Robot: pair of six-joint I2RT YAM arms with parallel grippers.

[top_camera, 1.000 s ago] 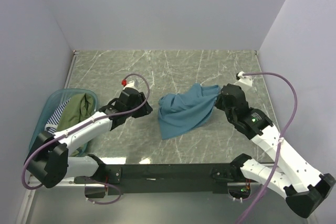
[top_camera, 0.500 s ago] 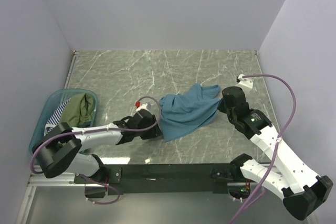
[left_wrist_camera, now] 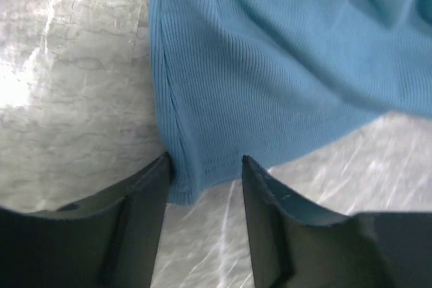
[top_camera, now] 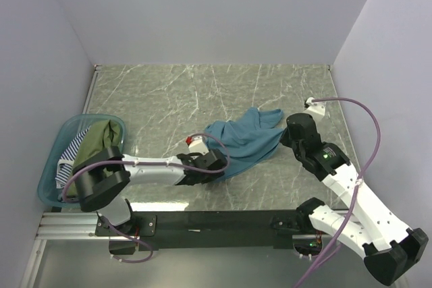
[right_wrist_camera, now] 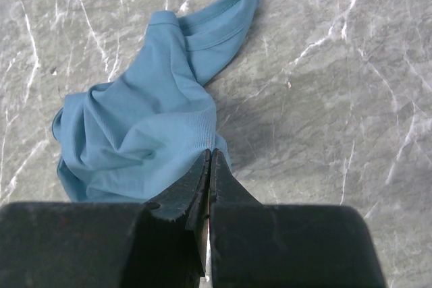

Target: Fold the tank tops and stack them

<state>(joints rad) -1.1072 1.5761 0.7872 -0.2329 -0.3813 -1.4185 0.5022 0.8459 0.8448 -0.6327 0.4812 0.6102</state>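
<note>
The teal-blue tank top lies crumpled on the marble table, mid-right. My left gripper is open at the top's near-left corner. In the left wrist view the hem corner of the top sits between the spread fingers of the gripper. My right gripper is shut on the top's right edge. In the right wrist view the jaws of that gripper pinch the cloth. The olive-green top and the striped top lie bunched in the tub.
The translucent teal tub stands at the left edge of the table. White walls close in the table on three sides. The black rail with the arm bases runs along the near edge.
My left arm has moved a little right and nearer, down from just left of the top to its near-left corner. The right gripper has hardly moved and still holds the cloth.
</note>
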